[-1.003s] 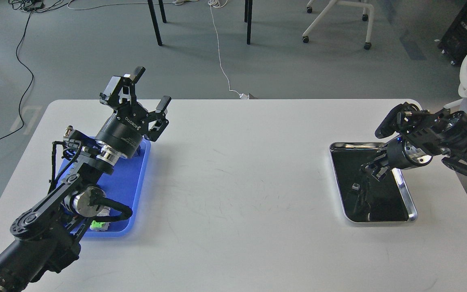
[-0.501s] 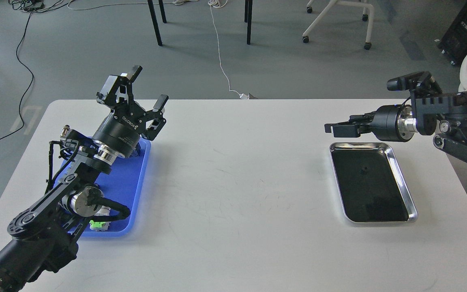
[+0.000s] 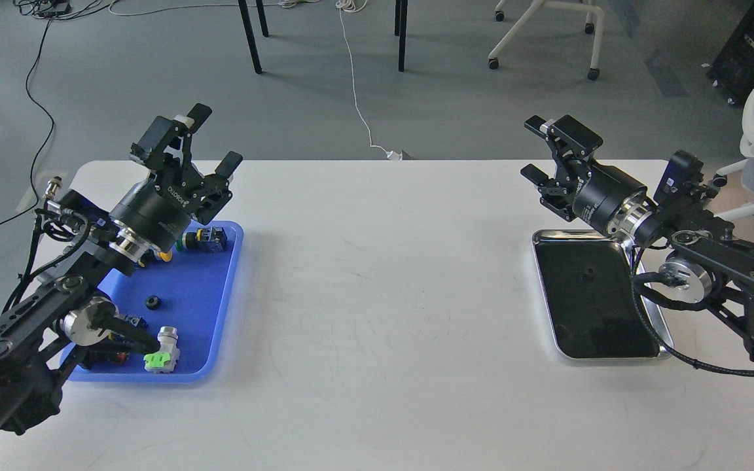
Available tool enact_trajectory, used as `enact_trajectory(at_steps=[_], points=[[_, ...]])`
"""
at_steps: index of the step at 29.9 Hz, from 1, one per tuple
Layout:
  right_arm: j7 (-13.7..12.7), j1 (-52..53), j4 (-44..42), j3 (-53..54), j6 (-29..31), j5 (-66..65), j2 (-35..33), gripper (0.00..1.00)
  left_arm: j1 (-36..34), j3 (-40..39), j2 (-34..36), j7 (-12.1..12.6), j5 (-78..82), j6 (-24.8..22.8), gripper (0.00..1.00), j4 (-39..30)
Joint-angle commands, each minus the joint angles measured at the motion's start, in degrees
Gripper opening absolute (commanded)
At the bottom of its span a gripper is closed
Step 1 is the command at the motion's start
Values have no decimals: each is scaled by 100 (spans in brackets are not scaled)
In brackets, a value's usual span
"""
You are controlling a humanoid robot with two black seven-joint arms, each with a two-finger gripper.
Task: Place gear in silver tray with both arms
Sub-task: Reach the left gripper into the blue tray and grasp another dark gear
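The silver tray (image 3: 603, 320) lies on the right side of the white table. A small dark gear (image 3: 587, 275) lies in its upper middle, touched by nothing. My right gripper (image 3: 533, 149) is open and empty, raised above the table just behind the tray's far left corner. My left gripper (image 3: 215, 137) is open and empty, raised over the far end of the blue tray (image 3: 200, 294). A second small black gear (image 3: 151, 302) lies in the blue tray.
The blue tray also holds a black push-button part (image 3: 208, 238) and a white and green part (image 3: 161, 354); my left arm hides its left side. Chair and table legs stand on the floor behind the table (image 3: 383, 294).
My right gripper has risen out of the silver tray and swung up and back, leaving the small gear there. My left arm has drawn back to the left, uncovering the blue tray's contents.
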Motion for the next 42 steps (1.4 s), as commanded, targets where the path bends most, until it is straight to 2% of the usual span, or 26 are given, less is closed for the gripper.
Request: enact_trajectory(at_steps=[1,8,12,16,23,27,32,39,42], points=[[0,-294,-22,427,3,312,93,97,-5,253,730,2,1569,-106,98,-179],[0,-321,-31,569,38,383,93,97,-286,1096,2014,2,4829,227,98,-214],[0,-348,-66,718,275,979,101,97,-462,1553,2111,2,6053,640,98,-126],[0,-348,-75,718,354,1394,198,98,-629,1931,2085,2,6651,720,98,-12],[0,-392,-66,718,354,1394,216,98,-1191,2687,1752,2,6699,720,94,567],[0,-400,-66,718,354,1394,216,98,-1376,2978,1655,2,6699,712,87,779],[0,-400,-66,710,354,1394,216,98,-1447,3013,1523,2,6699,676,80,946],[0,-400,-66,718,354,1394,216,98,-1455,3170,1496,2,6699,580,65,955],[0,-400,-66,718,354,1394,216,98,-1482,3259,1496,2,6699,580,64,955]])
